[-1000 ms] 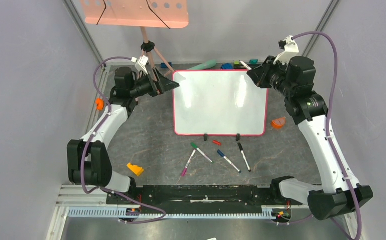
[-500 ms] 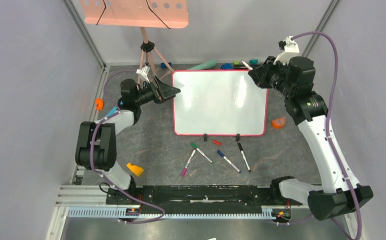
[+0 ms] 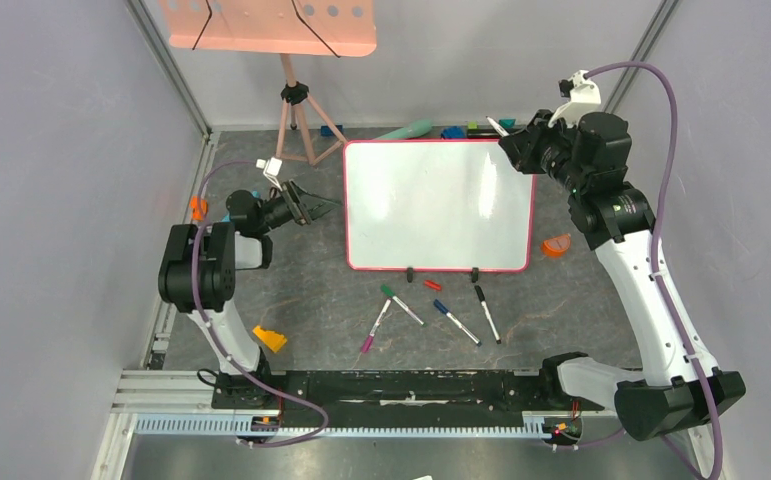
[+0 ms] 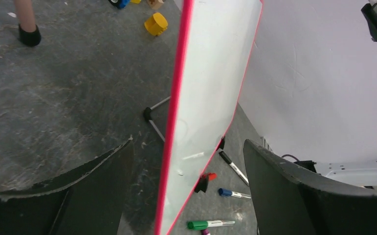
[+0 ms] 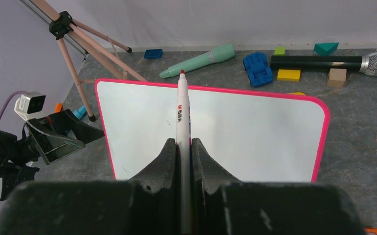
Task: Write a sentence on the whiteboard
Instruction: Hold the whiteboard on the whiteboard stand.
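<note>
A: From above, where is the whiteboard [image 3: 439, 205]?
B: It stands in the middle, blank, with no sentence on it yet. The left gripper [image 3: 323, 207] is just beside its left edge, and the right gripper [image 3: 511, 142] is at its top right corner.
A: And the left wrist view?
B: The fingers are spread wide and hold nothing. The board's edge shows between them, apart.
A: The right wrist?
B: The fingers are closed tight on a red marker [image 5: 182, 112]. I think it should lower the tip gently and begin at the top left.
</note>
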Tool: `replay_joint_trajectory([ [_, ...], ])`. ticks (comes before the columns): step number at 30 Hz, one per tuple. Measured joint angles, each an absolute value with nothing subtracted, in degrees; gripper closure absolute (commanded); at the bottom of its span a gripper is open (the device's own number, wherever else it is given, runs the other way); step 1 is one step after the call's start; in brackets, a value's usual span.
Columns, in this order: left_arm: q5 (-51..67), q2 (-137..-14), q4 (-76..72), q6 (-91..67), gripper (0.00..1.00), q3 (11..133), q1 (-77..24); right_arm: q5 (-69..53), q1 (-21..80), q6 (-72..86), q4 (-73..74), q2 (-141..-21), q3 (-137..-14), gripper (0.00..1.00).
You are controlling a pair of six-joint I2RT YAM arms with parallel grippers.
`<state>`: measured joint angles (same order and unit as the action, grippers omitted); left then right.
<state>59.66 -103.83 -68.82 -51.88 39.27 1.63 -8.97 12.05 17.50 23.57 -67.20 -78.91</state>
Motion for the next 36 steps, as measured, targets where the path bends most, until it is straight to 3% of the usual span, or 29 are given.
replay_joint_trajectory([
  [6,62.76,-110.37,-77.34,-52.12,0.14,39.24,2.76,-8.91,12.05,17.52,22.35,-67.20,-78.81,1.00],
  [11,66.00,-114.85,-82.17,-52.25,0.09,39.51,2.76,-8.88,12.05,17.54,21.19,-67.24,-78.37,1.00],
  [15,66.85,-117.34,-83.31,-52.23,0.23,39.51,2.22,-8.95,12.05,17.54,20.49,-67.59,-78.17,1.00],
  [21,69.97,-120.40,-84.01,-52.82,0.26,40.93,-1.08,-9.43,12.05,17.54,19.09,-69.14,-78.08,1.00],
  [30,73.06,-123.90,-84.14,-53.01,0.22,43.48,-3.01,-10.28,12.05,17.56,18.44,-71.59,-78.08,1.00],
  [36,73.89,-124.79,-84.16,-52.12,0.13,47.29,-3.05,-10.66,12.05,17.54,18.35,-71.64,-78.08,0.99],
])
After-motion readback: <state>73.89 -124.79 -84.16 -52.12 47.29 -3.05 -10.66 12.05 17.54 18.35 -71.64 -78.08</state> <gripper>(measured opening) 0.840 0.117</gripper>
